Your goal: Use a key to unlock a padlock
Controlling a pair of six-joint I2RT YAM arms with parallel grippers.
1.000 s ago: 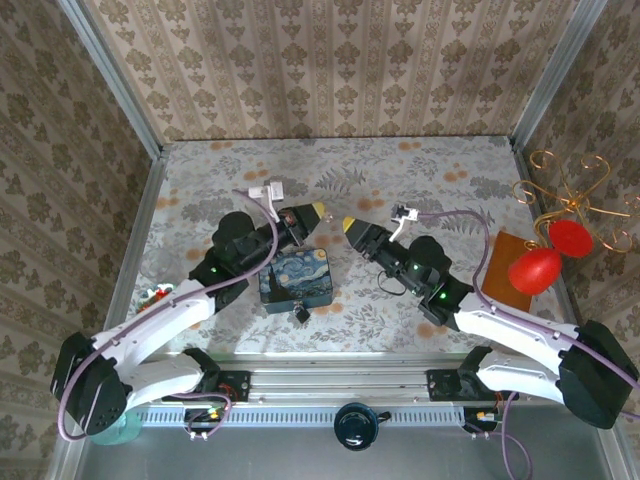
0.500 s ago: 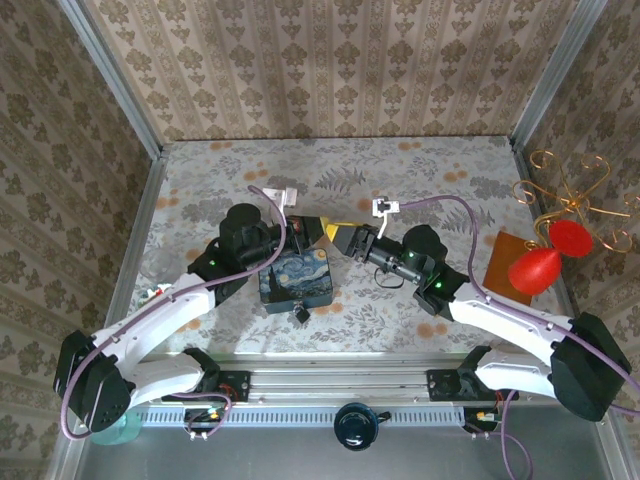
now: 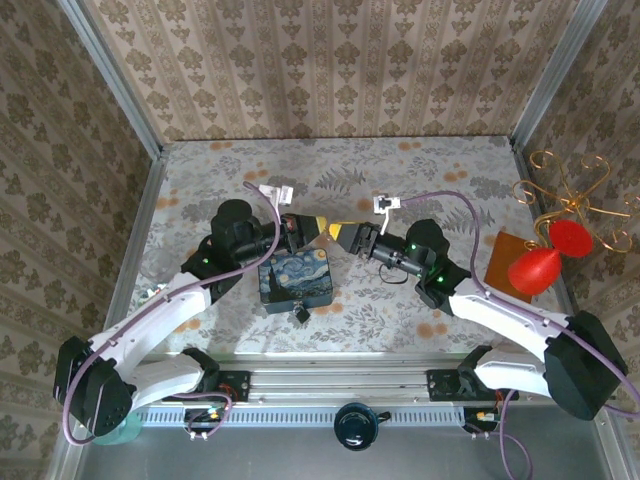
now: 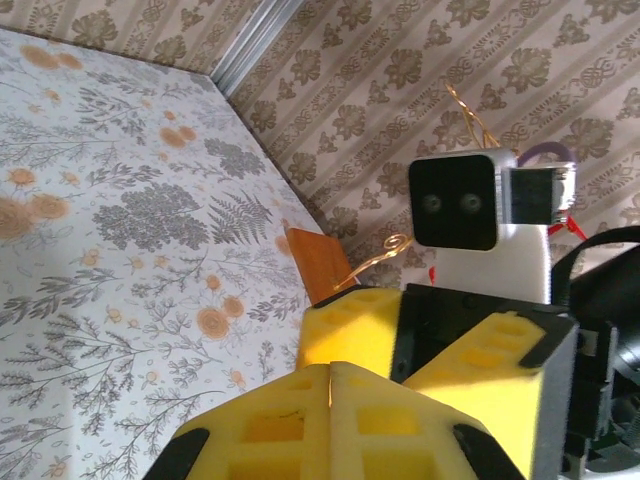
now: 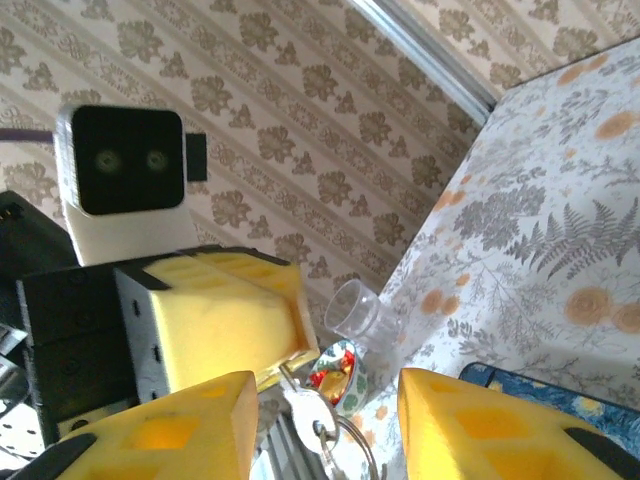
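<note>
Tiny blackish padlock [image 3: 301, 314] lies apart from the dangling silver key [image 5: 303, 409].

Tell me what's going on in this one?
The two arms meet tip to tip above the table. The left tool is shut and seems to pinch a key, its ring dangling below. The right tool stands open on either side of the key, so this looks like a handover. The padlock sits at the near edge of the blue tin, with neither tool on it.
</note>
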